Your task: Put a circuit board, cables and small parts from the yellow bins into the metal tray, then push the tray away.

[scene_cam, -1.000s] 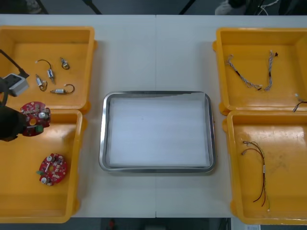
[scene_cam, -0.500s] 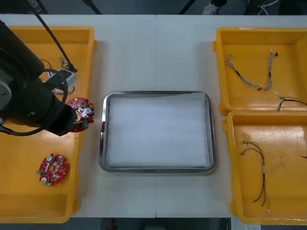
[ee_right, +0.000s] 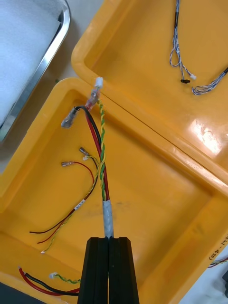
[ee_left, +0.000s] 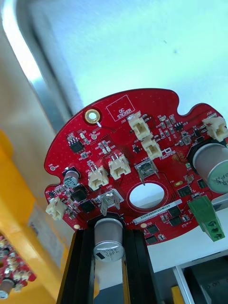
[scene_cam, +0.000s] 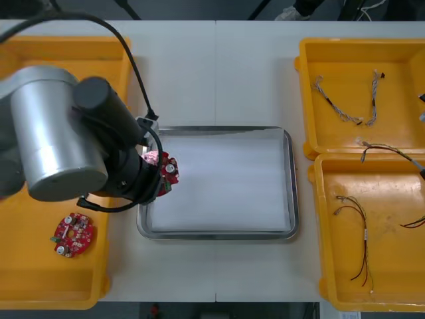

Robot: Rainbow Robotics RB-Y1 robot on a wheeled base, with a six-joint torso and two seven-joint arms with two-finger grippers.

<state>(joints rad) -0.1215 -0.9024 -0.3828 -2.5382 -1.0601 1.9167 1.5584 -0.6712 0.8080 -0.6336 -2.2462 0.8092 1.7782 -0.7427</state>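
Both gripping: left fingers (ee_left: 81, 266) clamping red circuit board (ee_left: 137, 161) over shiny tray (scene_cam: 219, 234), arm (scene_cam: 60, 133) partly hiding upper-left bin (scene_cam: 66, 48); right fingers (ee_right: 97, 270) pinching twisted cable (ee_right: 102, 156).

An electronics assembly workshop: yellow bins (scene_cam: 40, 272) of circuit boards (scene_cam: 72, 234) and cables (scene_cam: 335, 105) flank a metal tray (scene_cam: 219, 234).

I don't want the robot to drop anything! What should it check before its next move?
1. Left end effector gripping the red circuit board: ok.
2. Board over the metal tray: ok, above its left side.
3. Tray floor free for the board: ok, bare white.
4. Right end effector holding the red, yellow and black cable: ok, shut on its wrapped end.
5. Cable clear of the yellow bin below: cannot tell.
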